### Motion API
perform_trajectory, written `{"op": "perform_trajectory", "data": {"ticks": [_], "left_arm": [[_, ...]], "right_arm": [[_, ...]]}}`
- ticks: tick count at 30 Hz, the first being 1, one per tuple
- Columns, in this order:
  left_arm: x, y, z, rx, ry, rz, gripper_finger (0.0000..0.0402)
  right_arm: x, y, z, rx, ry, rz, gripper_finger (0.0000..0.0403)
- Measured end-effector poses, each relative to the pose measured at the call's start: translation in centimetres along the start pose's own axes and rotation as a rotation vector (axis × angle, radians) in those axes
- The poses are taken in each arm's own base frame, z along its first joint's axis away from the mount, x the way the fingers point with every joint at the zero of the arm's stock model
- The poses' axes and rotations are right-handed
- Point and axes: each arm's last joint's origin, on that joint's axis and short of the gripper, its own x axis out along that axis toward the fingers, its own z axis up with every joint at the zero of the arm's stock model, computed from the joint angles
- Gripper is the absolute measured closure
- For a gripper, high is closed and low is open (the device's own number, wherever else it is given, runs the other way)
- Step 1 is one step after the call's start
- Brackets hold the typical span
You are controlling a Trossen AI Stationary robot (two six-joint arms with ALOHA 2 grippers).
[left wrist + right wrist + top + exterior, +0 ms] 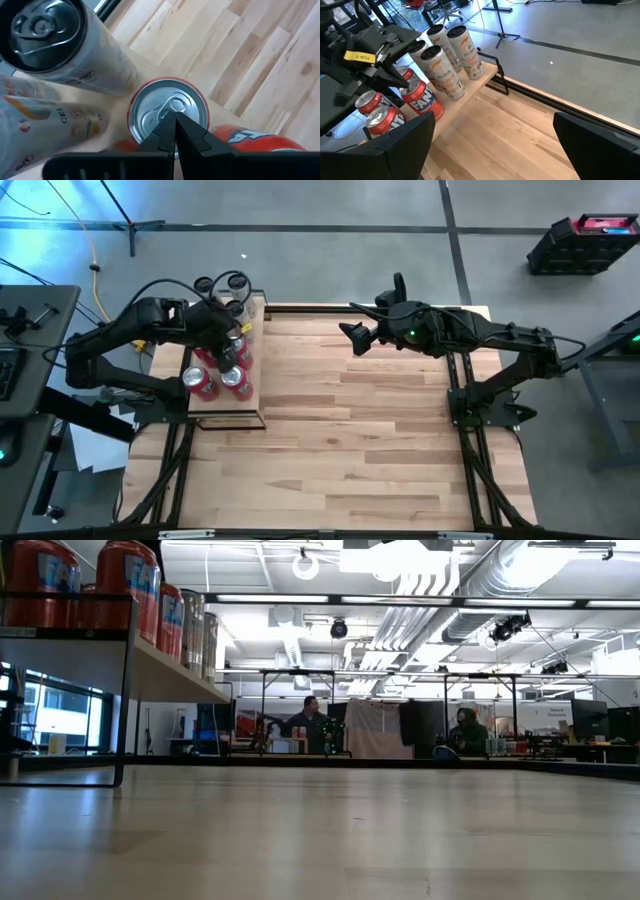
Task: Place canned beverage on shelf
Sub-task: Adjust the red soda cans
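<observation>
Closed fingertips of the left gripper [175, 131], grasping nothing, press on the lid of a red can [167, 117] standing on the shelf [480, 82] beside four pale cans [451, 57]; sideways motion risks toppling it, while the right gripper [352, 337] waits open, well apart.

The table [350, 420] is pale, smooth planked wood with a soft sheen, the shelf [470, 90] a matt light-wood board (thin black metal frame), and the cans [167, 112] glossy metal with brushed silver tops on the red ones and black tops on the pale ones.
</observation>
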Motion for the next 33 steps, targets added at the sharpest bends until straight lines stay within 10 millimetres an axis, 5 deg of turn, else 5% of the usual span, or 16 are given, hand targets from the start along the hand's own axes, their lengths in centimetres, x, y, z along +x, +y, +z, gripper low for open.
{"op": "perform_trajectory", "data": {"ticks": [33], "left_arm": [[0.42,-0.05,0.29,0.015,0.006,0.050,0.0401]], "right_arm": [[0.00,0.00,0.00,-0.003,0.000,0.000,0.0011]]}}
